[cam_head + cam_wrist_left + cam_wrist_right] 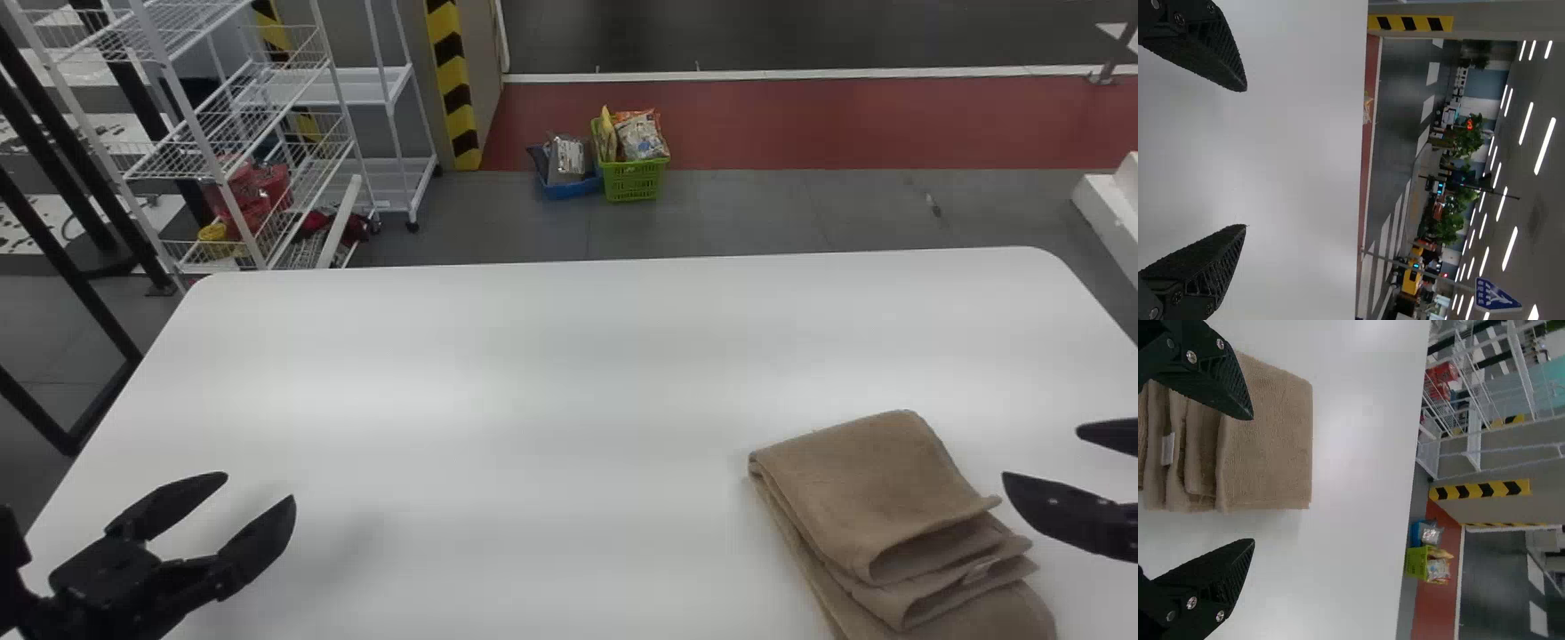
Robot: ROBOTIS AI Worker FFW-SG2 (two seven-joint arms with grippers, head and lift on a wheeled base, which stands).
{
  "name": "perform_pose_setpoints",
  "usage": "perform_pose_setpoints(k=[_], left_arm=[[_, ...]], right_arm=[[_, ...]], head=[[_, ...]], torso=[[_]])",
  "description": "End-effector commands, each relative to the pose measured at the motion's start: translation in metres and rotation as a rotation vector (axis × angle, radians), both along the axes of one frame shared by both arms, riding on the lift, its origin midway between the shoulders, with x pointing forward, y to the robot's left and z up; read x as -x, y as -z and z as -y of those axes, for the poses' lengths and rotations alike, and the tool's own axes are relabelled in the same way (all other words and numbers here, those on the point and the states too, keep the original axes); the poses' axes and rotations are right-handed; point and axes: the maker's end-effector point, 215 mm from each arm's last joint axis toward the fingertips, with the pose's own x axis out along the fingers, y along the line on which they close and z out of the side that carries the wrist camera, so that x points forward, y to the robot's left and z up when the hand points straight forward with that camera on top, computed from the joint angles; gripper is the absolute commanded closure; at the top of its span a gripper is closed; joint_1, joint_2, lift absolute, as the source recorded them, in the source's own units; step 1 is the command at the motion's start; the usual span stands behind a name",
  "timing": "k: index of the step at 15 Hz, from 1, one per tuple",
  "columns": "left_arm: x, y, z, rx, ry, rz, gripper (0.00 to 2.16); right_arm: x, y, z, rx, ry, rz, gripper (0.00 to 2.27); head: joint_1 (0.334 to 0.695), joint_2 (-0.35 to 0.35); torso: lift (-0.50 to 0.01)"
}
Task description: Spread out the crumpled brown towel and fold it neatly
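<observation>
Hovering above the left part of the smooth white rectangular table (pixel 498 382), the black two-fingered left gripper (pixel 260 509) has its flat fingers spread apart. Toward the table's right side lies the brown terry-cloth towel (pixel 867 489), folded into a stack of layers. Just beside it, at the right edge, the black two-fingered right gripper (pixel 1049 458) also has its fingers apart.
</observation>
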Motion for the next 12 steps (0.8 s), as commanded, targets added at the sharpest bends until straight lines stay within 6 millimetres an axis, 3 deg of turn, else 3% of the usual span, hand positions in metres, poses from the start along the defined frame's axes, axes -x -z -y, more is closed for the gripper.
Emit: perform_pose_setpoints(k=[1,5,12], left_arm=[[0.001,-0.001,0.002,-0.001,0.003,0.002,0.07],[0.002,-0.004,0.002,-0.008,0.005,0.005,0.07],[0.002,-0.002,0.003,-0.007,0.004,0.0,0.07]], right_arm=[[-0.007,-0.014,-0.008,0.175,-0.14,0.1,0.18],[-0.014,-0.009,-0.01,0.461,-0.271,0.145,0.19],[-0.015,0.016,-0.011,0.656,-0.339,0.081,0.22]], head=[[0.695,0.094],[0.695,0.106],[0.695,0.102]], torso=[[-0.128],[-0.128],[-0.128]])
